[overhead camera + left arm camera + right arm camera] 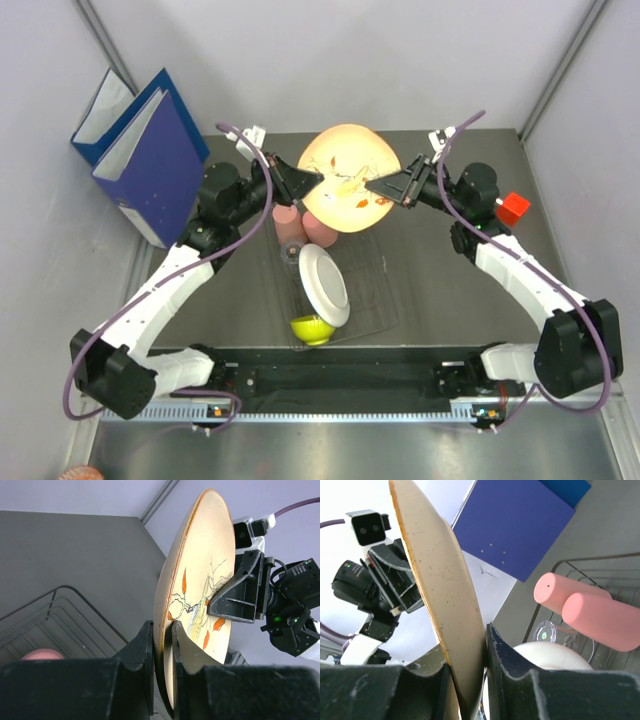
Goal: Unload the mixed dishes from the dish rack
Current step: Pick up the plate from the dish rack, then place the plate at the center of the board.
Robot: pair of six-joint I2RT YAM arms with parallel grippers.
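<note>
The tan patterned plate (345,190) is held upright above the far end of the black wire dish rack (385,300). My left gripper (312,180) is shut on its left rim and my right gripper (375,185) is shut on its right rim. The left wrist view shows the plate's patterned face (200,580) between my left gripper's (162,635) jaws. The right wrist view shows its speckled back (440,585) in my right gripper (470,650). In the rack stand a white plate (323,285), a lime-yellow bowl (312,328), two pink cups (288,222) (320,232) and a clear glass (547,630).
A blue ring binder (150,155) stands at the back left, close to the left arm. A small red cube (513,208) sits at the right beside the right arm. Walls close in the table at the back and both sides.
</note>
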